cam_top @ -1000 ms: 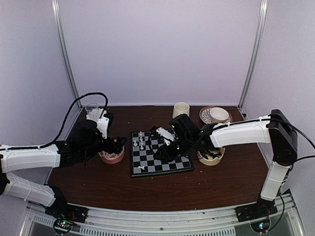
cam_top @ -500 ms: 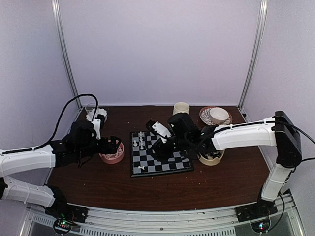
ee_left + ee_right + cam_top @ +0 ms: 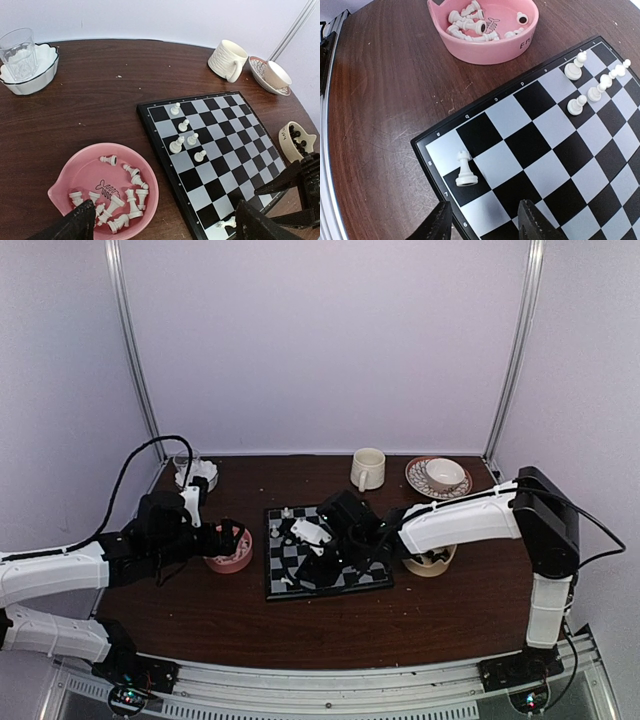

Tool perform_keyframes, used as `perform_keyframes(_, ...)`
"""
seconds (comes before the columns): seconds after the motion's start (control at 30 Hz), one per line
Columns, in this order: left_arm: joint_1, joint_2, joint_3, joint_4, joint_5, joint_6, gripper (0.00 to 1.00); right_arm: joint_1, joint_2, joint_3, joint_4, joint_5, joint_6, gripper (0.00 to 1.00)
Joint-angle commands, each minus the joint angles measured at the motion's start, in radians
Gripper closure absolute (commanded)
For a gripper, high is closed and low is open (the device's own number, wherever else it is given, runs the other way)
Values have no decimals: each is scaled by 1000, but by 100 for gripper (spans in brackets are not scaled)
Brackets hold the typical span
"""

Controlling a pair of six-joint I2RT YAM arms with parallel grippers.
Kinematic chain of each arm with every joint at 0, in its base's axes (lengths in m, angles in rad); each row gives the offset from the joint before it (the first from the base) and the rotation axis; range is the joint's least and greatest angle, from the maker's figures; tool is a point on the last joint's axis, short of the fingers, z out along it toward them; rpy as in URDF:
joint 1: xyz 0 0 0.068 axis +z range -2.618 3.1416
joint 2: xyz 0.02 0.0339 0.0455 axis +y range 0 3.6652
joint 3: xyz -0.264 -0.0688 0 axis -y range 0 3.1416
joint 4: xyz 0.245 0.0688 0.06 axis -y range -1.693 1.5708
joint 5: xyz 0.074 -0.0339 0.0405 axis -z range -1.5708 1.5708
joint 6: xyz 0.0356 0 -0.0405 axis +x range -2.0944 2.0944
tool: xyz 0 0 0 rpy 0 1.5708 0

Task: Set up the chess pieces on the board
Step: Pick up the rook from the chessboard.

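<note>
Most of the tiny white plastic chess pieces (image 3: 125,195) sit in the pink ceramic bowl (image 3: 80,167) at 9 o'clock of the black-and-grey checkered board (image 3: 225,150). One white rook (image 3: 466,170) lies on its side at the board's 7 o'clock corner. The left jaws gape wide over the bowl. The right jaws are parted and empty near the rook. These look light, slick and tippy, so I'd pinch one at the waist.
</note>
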Motion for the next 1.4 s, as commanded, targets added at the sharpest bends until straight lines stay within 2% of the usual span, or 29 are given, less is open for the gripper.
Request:
perform_keyframes(0.0, 6, -6, -7, 52, 2, -14, 3, 21, 44, 67, -46, 10, -52, 53)
perform_keyframes(0.5, 6, -12, -6, 44, -27, -8, 3, 54, 160, 183, -132, 97, -86, 63)
perform_keyframes(1.0, 6, -2, 0, 48, -3, -15, 3, 55, 204, 230, -162, 95, -96, 67)
perform_keyframes(1.37, 6, 20, 6, 55, 5, -6, 3, 57, 171, 197, -121, 85, -83, 87)
